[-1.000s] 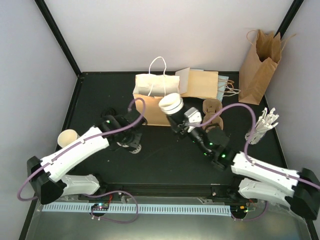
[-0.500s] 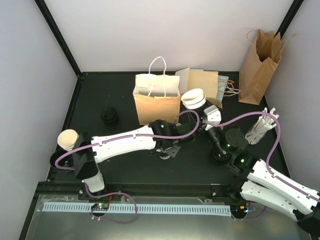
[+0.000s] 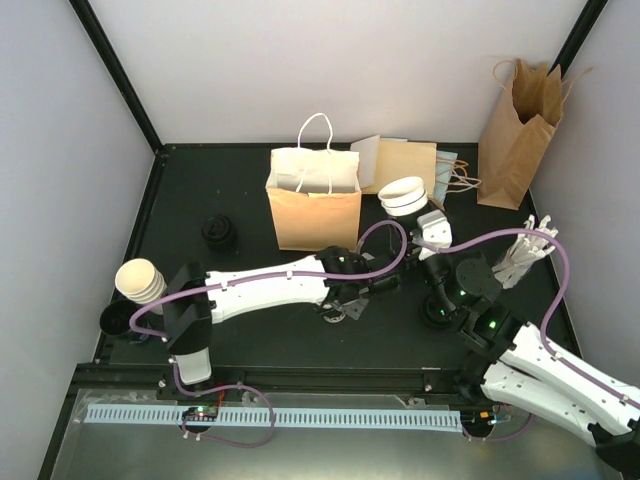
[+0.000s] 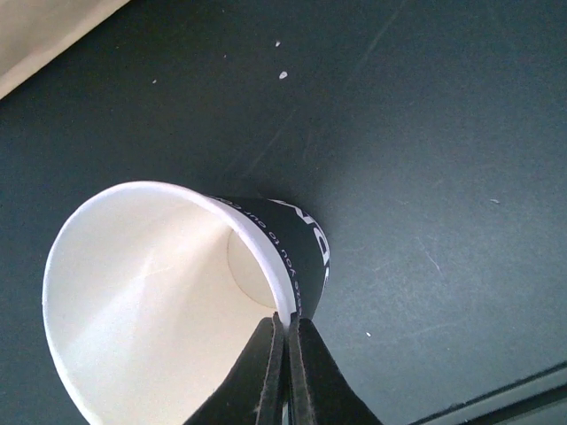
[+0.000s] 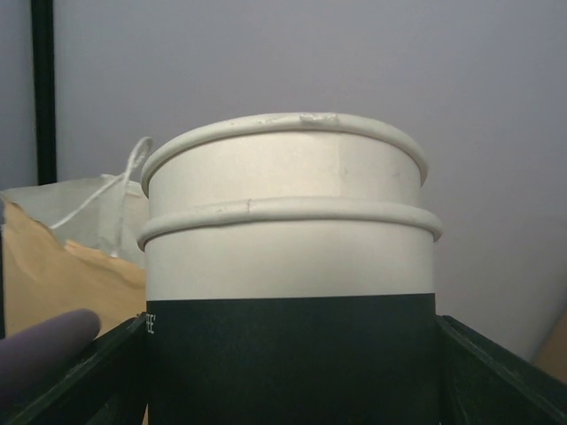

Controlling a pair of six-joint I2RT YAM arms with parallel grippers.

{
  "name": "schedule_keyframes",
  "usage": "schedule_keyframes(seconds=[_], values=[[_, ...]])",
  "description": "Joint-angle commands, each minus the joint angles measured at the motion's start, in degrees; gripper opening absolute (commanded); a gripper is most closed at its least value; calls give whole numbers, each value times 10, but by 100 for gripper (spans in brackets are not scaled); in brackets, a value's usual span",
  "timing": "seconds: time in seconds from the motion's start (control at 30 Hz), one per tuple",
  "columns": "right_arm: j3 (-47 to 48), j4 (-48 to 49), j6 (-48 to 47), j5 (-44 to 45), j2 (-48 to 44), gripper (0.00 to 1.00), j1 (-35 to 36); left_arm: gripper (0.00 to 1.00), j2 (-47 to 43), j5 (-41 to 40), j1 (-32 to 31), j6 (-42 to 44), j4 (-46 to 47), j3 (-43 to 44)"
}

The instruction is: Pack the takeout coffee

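Top external looks down on a dark, matte tabletop (image 3: 185, 190) boxed in by pale walls (image 3: 330, 60) and black corner posts (image 3: 115, 75). At its far left edge stands a stack of cups (image 3: 140, 282), cream and lidless, and a black lid (image 3: 219, 232) lies alone further in. My left arm stretches across the middle. In the left wrist view my left pincer (image 4: 285, 323) is pressed together on the rim wall of a paper cup (image 4: 159, 292), which is upright with its open mouth toward the camera, over a tabletop flecked with a few pale specks. Behind the arm an upright kraft bag (image 3: 313, 205) with white handles stands open. Just right of it my right pincer (image 5: 292, 354) holds a nested pair of cups (image 3: 405, 193) upright and aloft, its fingers spread wide around their black band. Flat bags (image 3: 405, 165) lie at the back beyond them. A tall bag (image 3: 520, 125) leans in the far right corner, and a white bundle (image 3: 525, 255) I cannot identify sits in front of it.
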Motion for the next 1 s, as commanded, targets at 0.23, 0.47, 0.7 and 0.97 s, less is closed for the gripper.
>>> schedule_keyframes(seconds=[0.23,0.47,0.7,0.97], values=[[59,-23,9,36,-24,83,-77,4,44,-63,-24,-24,-13,8],[61,-34,12,29,-35,82,-88,21,42,-35,-25,-12,0,7],[69,-41,11,17,-38,83,-88,48,16,-30,-24,-9,-16,29],[81,-52,9,6,-37,83,-88,61,-55,-42,-24,-9,-59,87]])
